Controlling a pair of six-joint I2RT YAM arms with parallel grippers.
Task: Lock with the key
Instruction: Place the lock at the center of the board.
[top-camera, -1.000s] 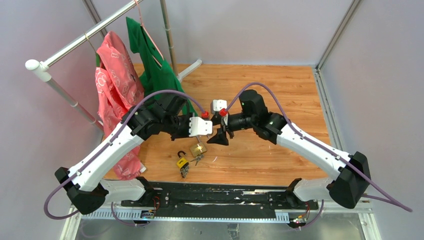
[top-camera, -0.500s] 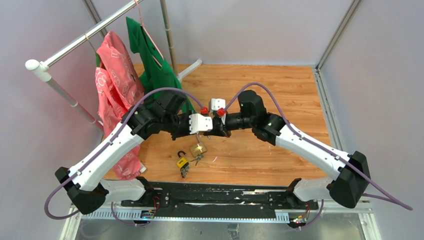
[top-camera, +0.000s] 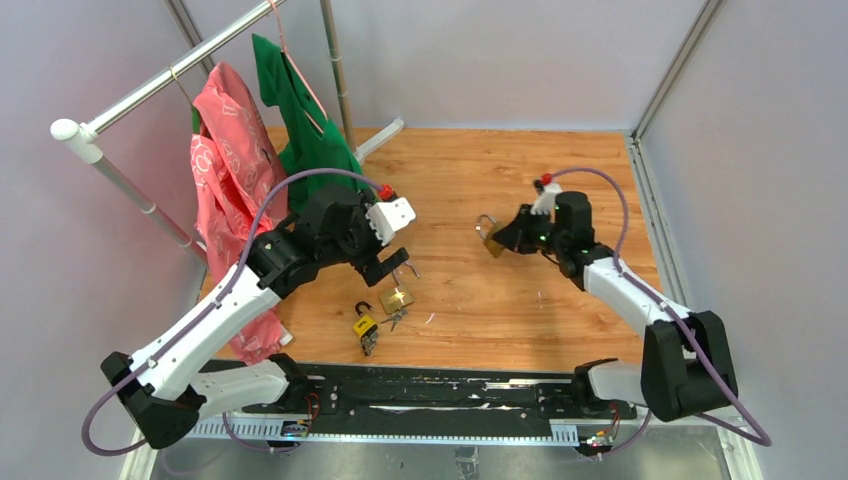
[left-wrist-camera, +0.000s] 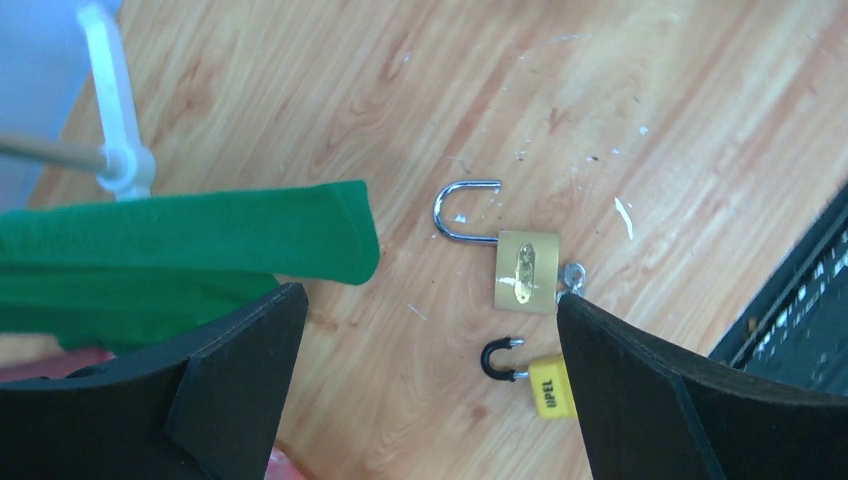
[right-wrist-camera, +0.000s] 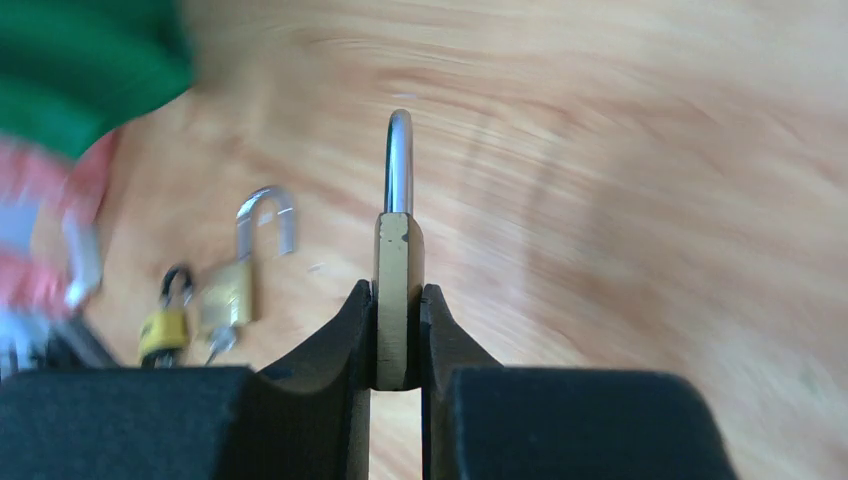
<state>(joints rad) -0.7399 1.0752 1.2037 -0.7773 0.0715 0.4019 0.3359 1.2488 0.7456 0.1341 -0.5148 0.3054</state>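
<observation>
My right gripper (right-wrist-camera: 400, 297) is shut on a brass padlock (right-wrist-camera: 399, 250), held edge-on above the wood with its steel shackle (right-wrist-camera: 400, 160) pointing away. In the top view the right gripper (top-camera: 503, 238) holds this padlock (top-camera: 490, 236) right of centre. A second brass padlock (left-wrist-camera: 527, 270) lies on the table with its shackle swung open. A key ring (left-wrist-camera: 573, 275) sits at its corner, and keys (top-camera: 395, 318) lie just below it. A small yellow padlock (left-wrist-camera: 550, 385) lies beside them. My left gripper (left-wrist-camera: 430, 310) hangs open above these, holding nothing.
A clothes rack (top-camera: 120, 95) stands at the back left with a pink garment (top-camera: 232, 150) and a green garment (top-camera: 305, 130). The green cloth (left-wrist-camera: 200, 240) hangs close to my left fingers. A black rail (top-camera: 430, 390) runs along the near edge.
The two grippers met at centre, then parted. My left gripper opened and stayed almost in place. My right gripper closed on the brass padlock and carried it to the right.
</observation>
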